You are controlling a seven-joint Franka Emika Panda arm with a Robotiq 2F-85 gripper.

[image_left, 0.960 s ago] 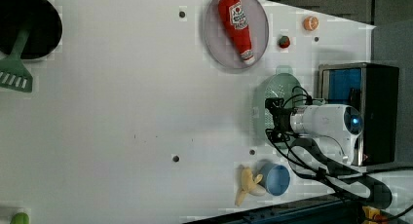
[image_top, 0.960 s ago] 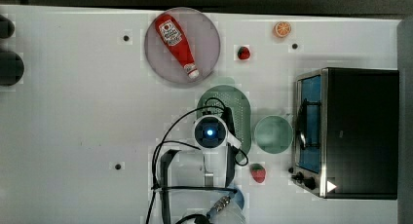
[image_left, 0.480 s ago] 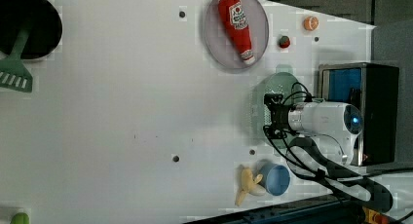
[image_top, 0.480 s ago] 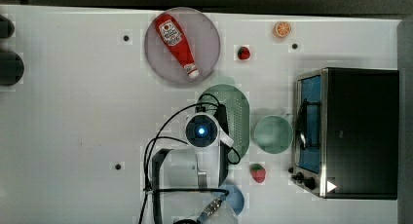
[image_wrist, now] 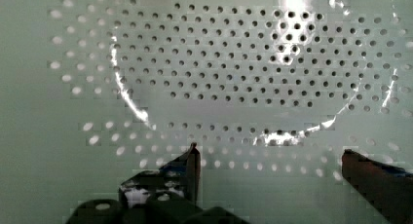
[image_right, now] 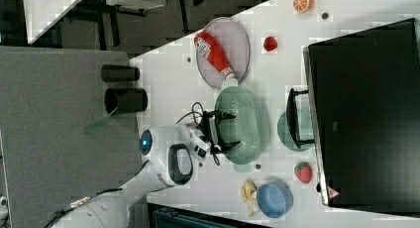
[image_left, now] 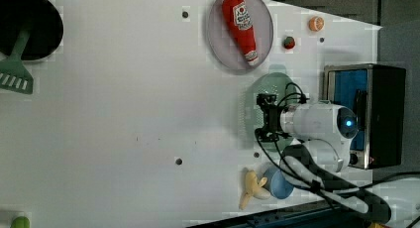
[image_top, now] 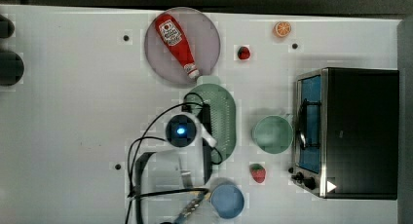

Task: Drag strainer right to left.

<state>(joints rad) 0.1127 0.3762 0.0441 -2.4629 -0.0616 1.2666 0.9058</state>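
Big black toaster oven (image_top: 358, 131) anchors this end of the white table (image_top: 73, 136), and everything I care about sits off its glass-door side. The strainer (image_top: 225, 118) lies near that door, with the green cup (image_top: 272, 134) between the two and close to the strainer's rim. Beyond the strainer, away from the oven, the grey plate (image_top: 204, 29) carries the ketchup bottle (image_top: 174, 41), whose cap end nearly reaches the strainer's tab handle. My pincer (image_right: 225, 132) is down in the strainer's bowl, dragging it left, jaws spread wide and holding nothing; in the wrist view the perforated floor (image_wrist: 234, 78) sits close beneath my fingertips (image_wrist: 194, 158). Here's my worry: if I've hooked only a shallow bit of rim, the light plastic could tip or slip free as I pull. A crooked drag might swing the tab end into the plate. The blue bowl (image_top: 227, 201) and the strawberry (image_top: 257, 173) sit near the strainer's other end, so a skewed pull could nudge them too.
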